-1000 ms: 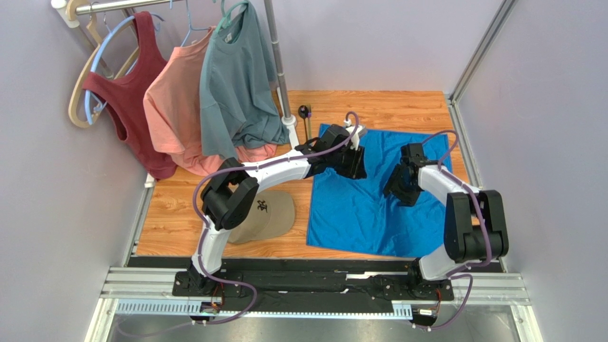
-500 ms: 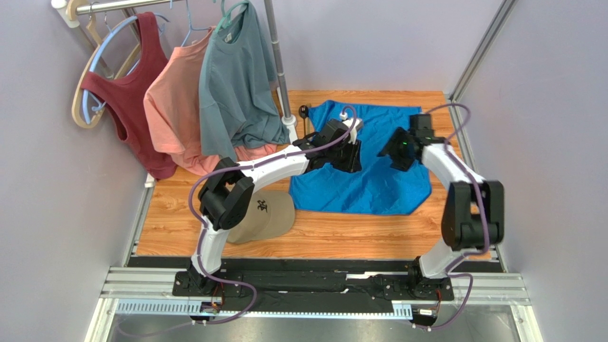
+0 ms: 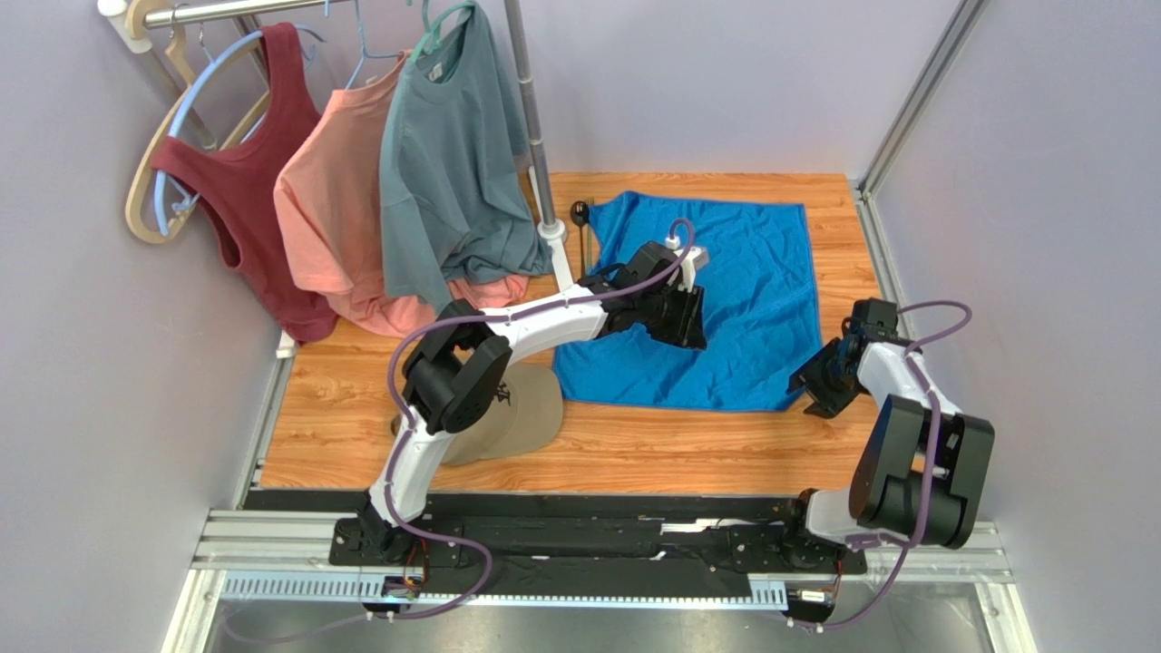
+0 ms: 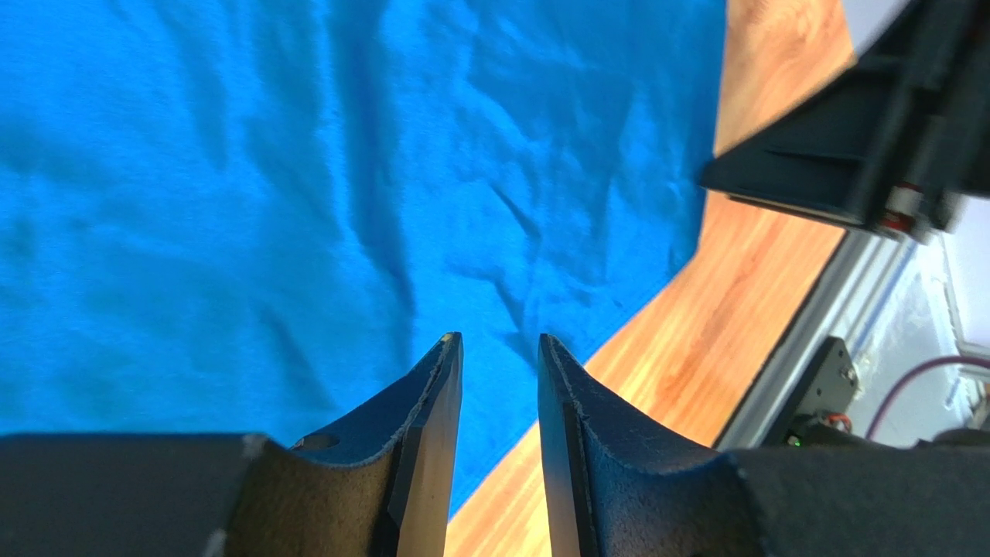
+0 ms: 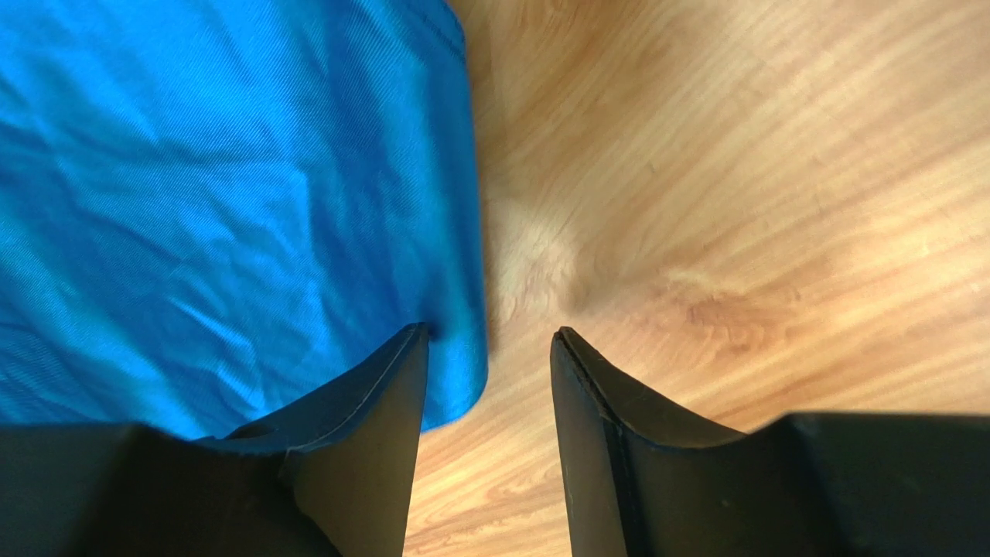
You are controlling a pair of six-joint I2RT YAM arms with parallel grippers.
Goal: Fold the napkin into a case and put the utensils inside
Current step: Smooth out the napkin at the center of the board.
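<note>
As spoon point(image 3: 583, 218) lies, bowl pts far.

Reaches with the left arm point(image 3: 525, 320) from the lower left up to mid-frame, elbow bent, the left jaws pointing down and parted narrowly with nothing between. Folds the right arm point(image 3: 902, 378) tight at the lower right, the right jaws aimed down, parted wider, likewise empty.

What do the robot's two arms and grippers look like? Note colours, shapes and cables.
The left arm and right arm have white links joined by bulky black joint housings, with a purple-grey cable looping along each. The left gripper and right gripper are matte black, each with two tapered, wedge-shaped fingers.
</note>
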